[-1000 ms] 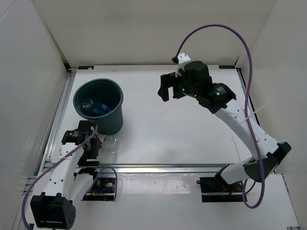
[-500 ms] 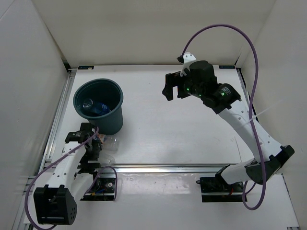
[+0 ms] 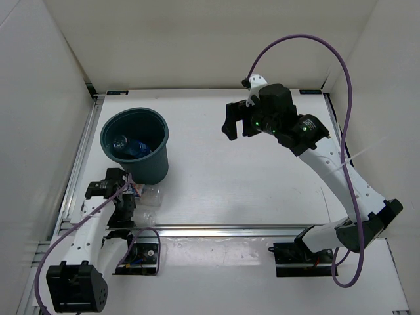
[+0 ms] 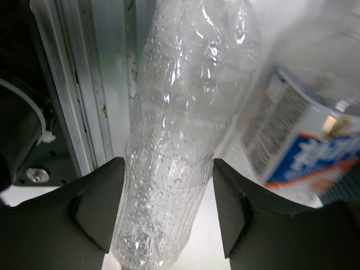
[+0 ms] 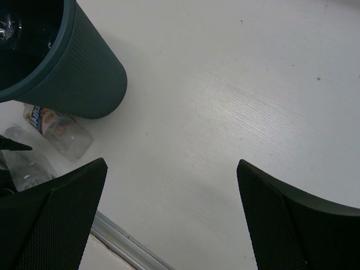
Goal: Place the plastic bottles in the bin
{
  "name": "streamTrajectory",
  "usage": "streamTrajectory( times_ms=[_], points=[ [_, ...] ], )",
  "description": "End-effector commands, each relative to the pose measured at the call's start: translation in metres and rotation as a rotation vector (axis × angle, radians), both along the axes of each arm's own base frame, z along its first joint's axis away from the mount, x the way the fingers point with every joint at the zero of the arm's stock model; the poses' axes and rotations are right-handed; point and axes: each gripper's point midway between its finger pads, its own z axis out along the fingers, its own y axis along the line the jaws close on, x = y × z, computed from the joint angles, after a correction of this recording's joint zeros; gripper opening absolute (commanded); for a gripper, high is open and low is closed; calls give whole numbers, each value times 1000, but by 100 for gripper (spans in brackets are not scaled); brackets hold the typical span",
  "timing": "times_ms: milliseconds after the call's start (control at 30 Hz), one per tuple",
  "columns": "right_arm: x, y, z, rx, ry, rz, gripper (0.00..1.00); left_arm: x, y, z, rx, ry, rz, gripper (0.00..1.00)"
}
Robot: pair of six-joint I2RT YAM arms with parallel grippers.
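Note:
The dark teal bin stands at the left of the table and holds a bottle with a blue label. My left gripper is just in front of the bin and is shut on a see-through bottle with no label, which lies on the table; both fingers touch its sides. A larger clear bottle with a white-and-blue label lies right beside it and also shows in the right wrist view. My right gripper is open and empty, high above the middle of the table.
A metal rail runs along the table's near edge, close to the held bottle. The near edge rail lies below the bin. White walls close in the table.
My left gripper has shifted slightly near the bottles in front of the bin. My right gripper moved a little right a second ago, then held still.

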Motion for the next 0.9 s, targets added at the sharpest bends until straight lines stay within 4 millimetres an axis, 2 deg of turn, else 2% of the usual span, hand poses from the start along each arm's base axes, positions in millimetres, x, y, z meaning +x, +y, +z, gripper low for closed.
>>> streamTrajectory(
  times_ms=[0, 167, 333, 767, 867],
  points=[
    [-2, 2, 10, 39, -8, 12, 100, 6, 8, 26, 39, -51, 37, 60],
    [-4, 4, 15, 52, -10, 28, 100, 8, 12, 51, 56, -102, 48, 59],
    [-4, 4, 15, 52, -10, 28, 100, 20, 13, 77, 55, -223, 59, 54],
    [-8, 0, 16, 49, -13, 20, 100, 32, 6, 110, 16, -341, 54, 46],
    [-8, -1, 12, 43, -6, 20, 100, 34, 6, 124, 21, -395, 35, 44]
  ],
)
